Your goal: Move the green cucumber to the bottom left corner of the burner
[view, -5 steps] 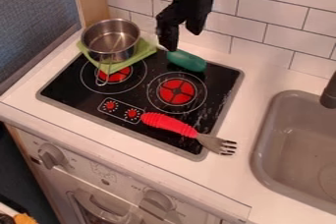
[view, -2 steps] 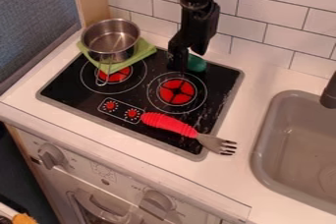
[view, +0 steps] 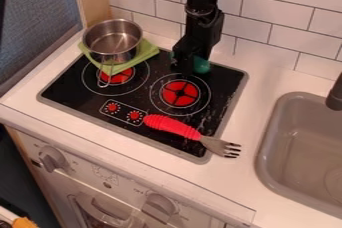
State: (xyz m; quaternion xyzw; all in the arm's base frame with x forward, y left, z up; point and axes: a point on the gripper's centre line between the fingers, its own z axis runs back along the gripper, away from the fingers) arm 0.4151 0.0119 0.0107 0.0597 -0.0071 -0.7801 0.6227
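The black gripper (view: 185, 67) is low over the back right part of the black burner plate (view: 150, 110), right at the green cucumber (view: 200, 65). It covers the cucumber's middle; the rounded right end shows beside it, and a sliver of green shows on its left. Whether the gripper holds the cucumber cannot be told from this view. The plate's bottom left corner lies at the front left, near the counter edge.
A metal pot (view: 112, 42) stands on a green cloth (view: 146, 51) at the back left. A fork with a red handle (view: 172, 125) lies across the front right edge. At right is a grey sink (view: 298, 147); behind, a tiled wall (view: 261, 19).
The gripper has come down from above the cucumber to its level, now hiding most of it. Its fingers stood apart a second ago. The pot, cloth and fork have not moved.
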